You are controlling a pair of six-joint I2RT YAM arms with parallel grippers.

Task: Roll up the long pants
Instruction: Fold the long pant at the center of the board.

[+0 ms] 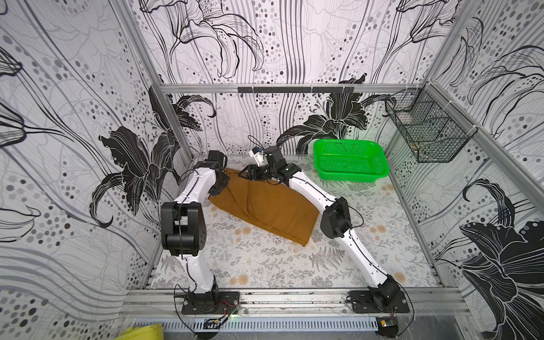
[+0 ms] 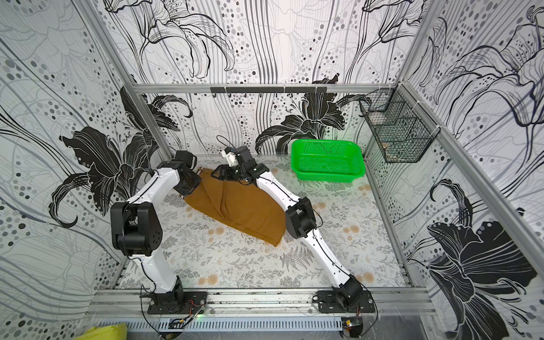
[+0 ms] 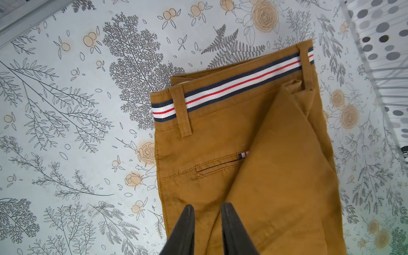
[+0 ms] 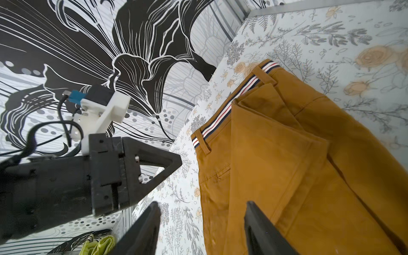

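Pinching the waistband (image 3: 231,86) of the long pants (image 1: 265,206) evenly, we judge, suits the wide-open empty right gripper (image 4: 202,205) and narrowly parted empty left gripper (image 3: 208,206).

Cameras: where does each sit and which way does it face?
Both top views: overhead at front, looking down on the long pants and table; left arm and right arm show.
Left wrist: on the left arm, looking down at the waistband; left end effector shows.
Right wrist: on the right arm, looking across the long pants to the wall; right end effector and left end effector show.
Shared: both wrist views see the waistband.
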